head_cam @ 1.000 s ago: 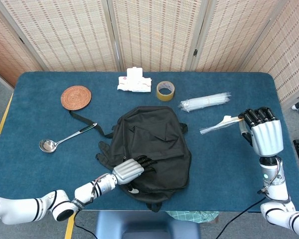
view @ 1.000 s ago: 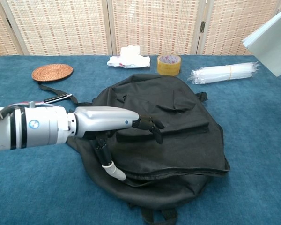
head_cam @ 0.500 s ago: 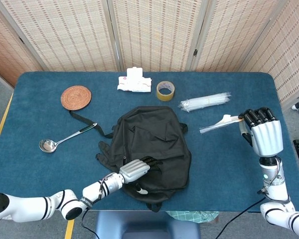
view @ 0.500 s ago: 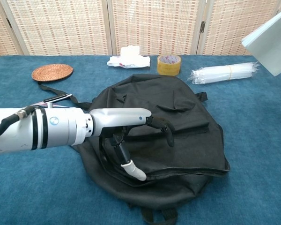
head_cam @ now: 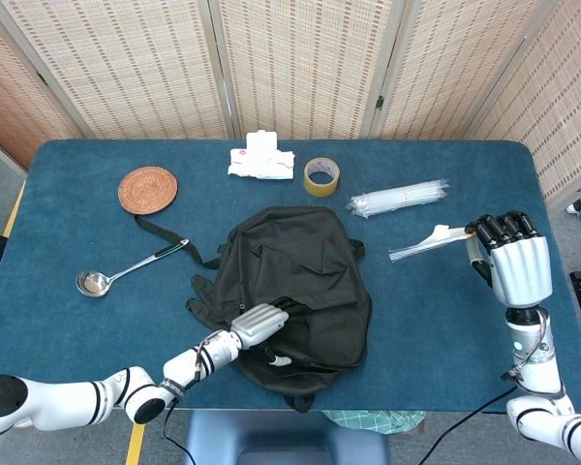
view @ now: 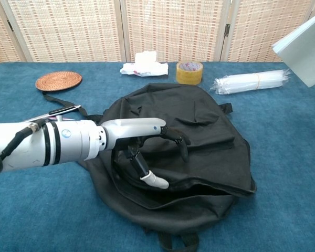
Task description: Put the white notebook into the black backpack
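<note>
Chest view: left hand (view: 147,139) grips the black backpack (view: 210,152) flap, right hand (head_cam: 508,257) holds white notebook (view: 304,47) aloft.

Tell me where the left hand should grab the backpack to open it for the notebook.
Probably the upper flap edge of the black backpack along its near opening, approached from the robot's side. The left hand rests there already, and the opening gapes toward the robot.

A black backpack (head_cam: 295,281) of soft, limp fabric lies flat near the middle of the table, toward the near edge, with one strap trailing out to the left. A white notebook (view: 304,47), thin and plain, is held tilted in the air at the far right, well apart from the backpack, above the table.
</note>
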Controlling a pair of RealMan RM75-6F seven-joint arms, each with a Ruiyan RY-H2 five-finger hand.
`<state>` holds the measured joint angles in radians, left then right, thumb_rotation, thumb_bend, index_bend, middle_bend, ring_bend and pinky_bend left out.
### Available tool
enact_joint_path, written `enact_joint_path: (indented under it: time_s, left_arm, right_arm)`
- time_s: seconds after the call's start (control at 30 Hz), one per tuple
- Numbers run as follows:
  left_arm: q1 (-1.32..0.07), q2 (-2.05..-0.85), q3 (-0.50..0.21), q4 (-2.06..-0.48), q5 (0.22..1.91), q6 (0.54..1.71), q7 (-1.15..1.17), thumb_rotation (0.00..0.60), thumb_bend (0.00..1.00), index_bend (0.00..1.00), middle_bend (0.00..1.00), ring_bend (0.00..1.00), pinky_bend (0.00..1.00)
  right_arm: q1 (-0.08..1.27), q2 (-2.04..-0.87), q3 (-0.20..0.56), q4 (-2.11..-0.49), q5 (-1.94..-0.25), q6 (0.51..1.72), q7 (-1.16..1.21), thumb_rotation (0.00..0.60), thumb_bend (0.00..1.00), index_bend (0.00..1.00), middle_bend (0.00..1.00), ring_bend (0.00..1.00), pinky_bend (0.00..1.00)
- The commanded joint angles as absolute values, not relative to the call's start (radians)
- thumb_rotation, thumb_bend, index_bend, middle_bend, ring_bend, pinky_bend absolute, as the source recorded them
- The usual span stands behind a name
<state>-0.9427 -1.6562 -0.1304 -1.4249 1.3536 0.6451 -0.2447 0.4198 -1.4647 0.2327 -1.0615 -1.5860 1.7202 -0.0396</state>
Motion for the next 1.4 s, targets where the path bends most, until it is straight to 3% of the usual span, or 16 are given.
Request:
enact_joint_path:
  time_s: [0.03, 0.87, 1.13, 1.4]
  left_arm:
    - [-0.938, -1.661, -0.127, -1.416, 1.356, 0.655, -0.248, 0.6, 0.35, 0.44, 0.18, 0.12, 0.0]
    - [-0.894, -1.723, -0.136, -1.369, 1.323, 0.729, -0.284, 0.6, 0.5, 0.68, 0.31, 0.23, 0.0]
    - [-0.875, -1.665, -0.2, -1.416, 1.251, 0.74, -0.334, 0.6, 0.51, 0.69, 0.33, 0.24, 0.0]
    - [-0.91, -1.596, -0.291, -1.411, 1.1, 0.655, -0.349, 0.6, 0.51, 0.69, 0.33, 0.24, 0.0]
  right_arm:
    - [0.418, -1.464, 0.233, -1.062, -1.585, 1.72, -0.039, 0.6, 0.51, 0.91, 0.56, 0.53, 0.42]
    - [0.408, -1.464, 0.237, -1.063, -1.583, 1.732, -0.025, 0.6, 0.51, 0.91, 0.56, 0.53, 0.42]
    - [0.395, -1.44, 0.229, -1.13, -1.623, 1.783, 0.04, 0.6, 0.51, 0.91, 0.56, 0.53, 0.42]
    - [0.388, -1.406, 0.211, -1.28, -1.711, 1.857, 0.11, 0.6, 0.51, 0.91, 0.56, 0.53, 0.42]
